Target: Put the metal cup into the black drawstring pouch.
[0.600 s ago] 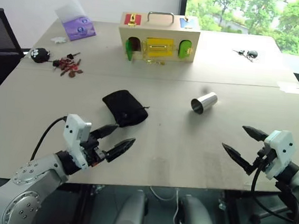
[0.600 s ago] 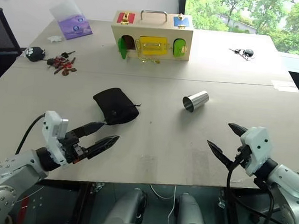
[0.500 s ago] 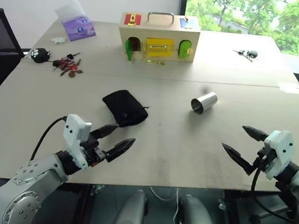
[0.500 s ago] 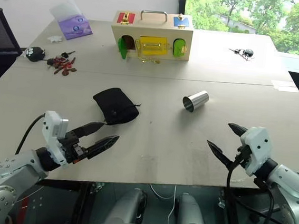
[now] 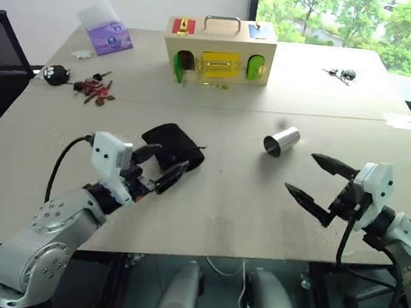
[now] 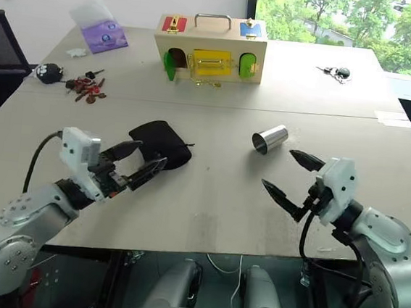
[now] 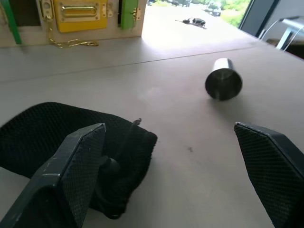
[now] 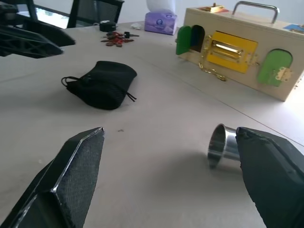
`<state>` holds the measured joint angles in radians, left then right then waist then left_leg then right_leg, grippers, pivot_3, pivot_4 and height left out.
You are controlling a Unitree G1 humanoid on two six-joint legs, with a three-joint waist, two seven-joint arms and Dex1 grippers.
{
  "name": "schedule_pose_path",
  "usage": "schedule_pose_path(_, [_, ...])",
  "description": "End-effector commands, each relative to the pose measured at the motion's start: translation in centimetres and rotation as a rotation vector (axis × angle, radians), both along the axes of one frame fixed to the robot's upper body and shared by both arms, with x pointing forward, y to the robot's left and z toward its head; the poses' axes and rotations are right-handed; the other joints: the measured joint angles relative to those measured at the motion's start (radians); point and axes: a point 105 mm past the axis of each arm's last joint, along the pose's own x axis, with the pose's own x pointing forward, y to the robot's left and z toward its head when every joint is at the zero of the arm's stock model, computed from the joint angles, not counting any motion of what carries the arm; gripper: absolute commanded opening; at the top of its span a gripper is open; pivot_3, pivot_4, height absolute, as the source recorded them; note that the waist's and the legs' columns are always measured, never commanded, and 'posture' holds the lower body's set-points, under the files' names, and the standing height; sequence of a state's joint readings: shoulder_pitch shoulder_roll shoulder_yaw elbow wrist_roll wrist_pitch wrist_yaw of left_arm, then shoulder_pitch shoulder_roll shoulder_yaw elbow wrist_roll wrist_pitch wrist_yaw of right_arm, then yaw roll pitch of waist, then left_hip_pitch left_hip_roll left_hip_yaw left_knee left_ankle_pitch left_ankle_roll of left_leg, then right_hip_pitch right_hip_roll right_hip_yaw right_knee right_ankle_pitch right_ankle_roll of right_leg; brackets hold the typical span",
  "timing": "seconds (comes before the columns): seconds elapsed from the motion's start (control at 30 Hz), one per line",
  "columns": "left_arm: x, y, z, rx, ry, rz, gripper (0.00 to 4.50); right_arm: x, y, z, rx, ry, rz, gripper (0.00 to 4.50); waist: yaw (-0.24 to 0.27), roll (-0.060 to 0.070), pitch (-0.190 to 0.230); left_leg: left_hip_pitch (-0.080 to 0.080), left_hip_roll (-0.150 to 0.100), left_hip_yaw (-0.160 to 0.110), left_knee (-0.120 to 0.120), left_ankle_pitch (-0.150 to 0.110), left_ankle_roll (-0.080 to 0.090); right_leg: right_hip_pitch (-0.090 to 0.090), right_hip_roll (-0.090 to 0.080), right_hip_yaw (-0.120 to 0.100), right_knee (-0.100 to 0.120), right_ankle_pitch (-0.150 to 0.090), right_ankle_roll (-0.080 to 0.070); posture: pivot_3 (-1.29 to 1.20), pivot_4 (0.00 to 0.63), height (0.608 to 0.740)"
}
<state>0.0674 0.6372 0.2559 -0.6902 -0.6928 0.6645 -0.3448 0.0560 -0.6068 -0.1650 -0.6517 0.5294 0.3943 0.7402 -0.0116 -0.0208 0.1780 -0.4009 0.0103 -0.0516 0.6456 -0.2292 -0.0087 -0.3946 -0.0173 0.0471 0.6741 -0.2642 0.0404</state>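
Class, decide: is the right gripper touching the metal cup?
Apart. In the right eye view, bare table separates the open right gripper from the metal cup.

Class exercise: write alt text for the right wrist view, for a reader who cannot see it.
A metal cup lies on its side on a pale table, between two open black fingers. Farther off sit a black drawstring pouch and a wooden latch box.

The 2 head views look forward and down from above the table [image 5: 221, 214], taking in its whole top as far as the wooden lock box [image 5: 219, 50] and the window. The left wrist camera sits low and close over the tabletop, facing the black drawstring pouch [image 7: 57, 137] and the metal cup [image 7: 223, 84]. The right wrist camera, equally low, faces the cup [image 8: 223, 145], pouch and box. All 4 views share these.
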Motion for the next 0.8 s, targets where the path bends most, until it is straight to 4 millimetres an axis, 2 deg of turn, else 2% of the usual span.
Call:
schedule_pose_path(0.03, [0.9, -0.3, 0.9, 0.282, -0.087, 0.087, 4.49, -1.5, 0.6, 1.0, -0.009, -0.069, 0.091, 4.5, 0.001, -0.001, 0.0, 0.0, 0.0, 0.0, 0.0, 0.0, 0.0, 0.0, 0.0, 0.0, 0.0, 0.0, 0.0, 0.0, 0.15, 0.74])
schedule_pose_path(0.13, [1.3, -0.7, 1.2, 0.467, -0.141, 0.107, 4.49, -2.0, 0.0, 0.1, -0.04, -0.059, 0.105, 4.5, 0.0, 0.0, 0.0, 0.0, 0.0, 0.0, -0.001, 0.0, 0.0, 0.0, 0.0, 0.0, -0.001, 0.0, 0.0, 0.0, 0.15, 0.74])
schedule_pose_path(0.3, [1.8, -1.4, 0.3, 0.744, -0.187, 0.082, 4.49, -2.7, -1.1, -0.8, -0.071, -0.025, 0.113, 4.5, -0.002, 0.0, 0.0, 0.001, 0.0, 0.001, -0.005, 0.0, 0.0, 0.0, 0.0, 0.001, -0.002, 0.0, 0.0, 0.0, 0.15, 0.74])
schedule_pose_path(0.5, [2.8, -1.8, -0.9, 0.854, -0.21, 0.084, 4.49, -3.1, -1.1, -0.6, -0.076, -0.026, 0.108, 4.5, -0.003, -0.001, 0.001, 0.001, 0.0, 0.001, -0.005, 0.0, 0.0, -0.001, 0.0, 0.001, -0.002, 0.0, 0.0, 0.0, 0.15, 0.74])
schedule_pose_path(0.8, [2.9, -1.6, -2.2, 0.946, -0.217, 0.07, 4.49, -3.2, -1.1, -0.2, -0.071, -0.026, 0.086, 4.5, 0.0, -0.001, 0.001, 0.001, 0.0, 0.001, -0.005, 0.0, 0.0, -0.001, 0.0, 0.001, -0.003, 0.0, 0.0, 0.0, 0.15, 0.74])
